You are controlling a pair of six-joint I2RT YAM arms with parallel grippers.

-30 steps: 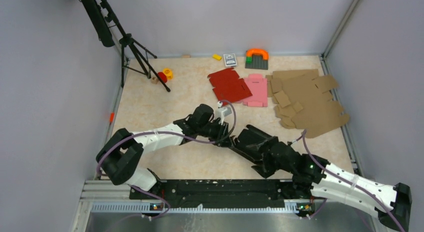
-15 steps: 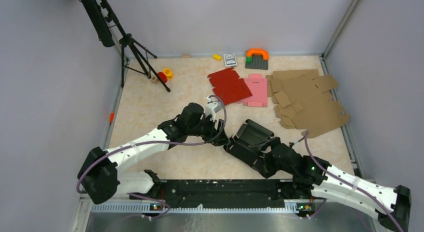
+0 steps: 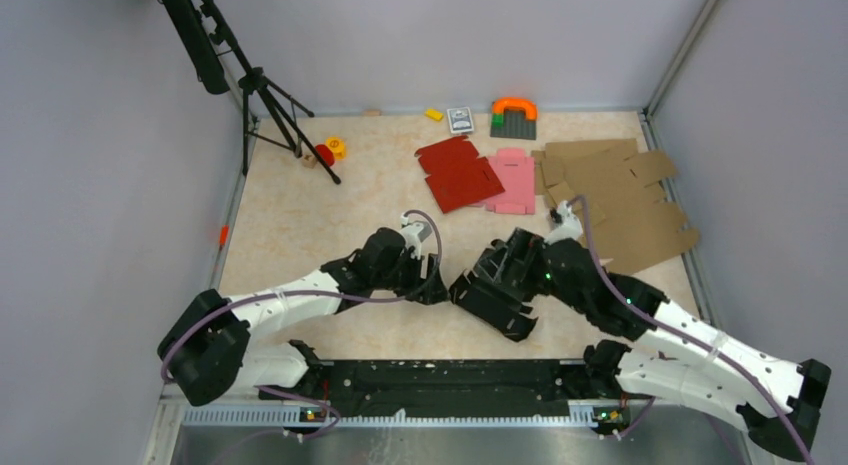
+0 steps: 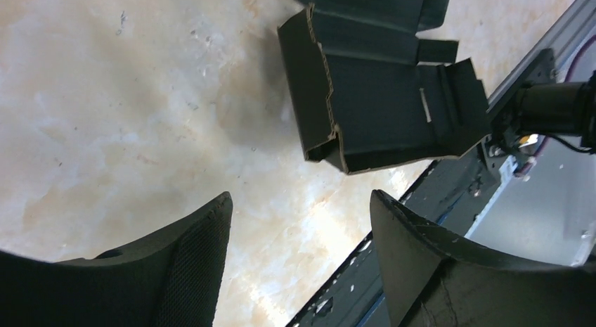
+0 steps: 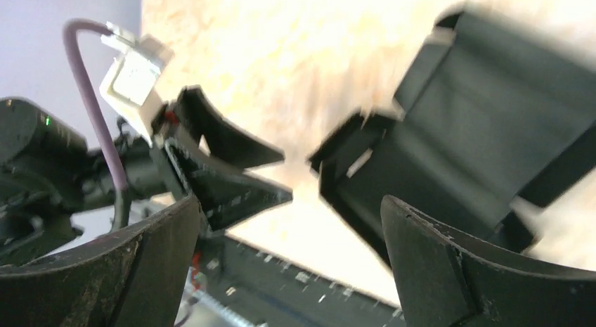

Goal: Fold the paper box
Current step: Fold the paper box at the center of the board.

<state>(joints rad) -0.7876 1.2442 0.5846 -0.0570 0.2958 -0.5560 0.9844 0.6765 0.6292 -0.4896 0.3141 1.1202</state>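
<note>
The paper box point(image 3: 500, 310) is a black cardboard blank, partly folded with raised flaps, lying on the table near the front between the two arms. In the left wrist view the paper box point(image 4: 379, 109) sits ahead of my left gripper point(image 4: 302, 207), whose jaws are open and hold nothing. From above, the left gripper point(image 3: 438, 288) is just left of the box and apart from it. My right gripper point(image 3: 497, 268) hovers over the box's far side. Its wrist view is blurred: the right gripper point(image 5: 289, 200) is open and empty, and the paper box point(image 5: 457, 130) lies beyond its right finger.
A red blank point(image 3: 458, 172), a pink blank point(image 3: 512, 180) and a pile of brown cardboard blanks point(image 3: 615, 200) lie at the back right. A tripod point(image 3: 265, 95) stands back left with small toys point(image 3: 330, 148) beside it. A black rail point(image 3: 440, 380) borders the near edge.
My left gripper has opened and drawn back to the left, away from the box. The right arm has risen and swung toward the back, over the box. The box has shifted slightly.
</note>
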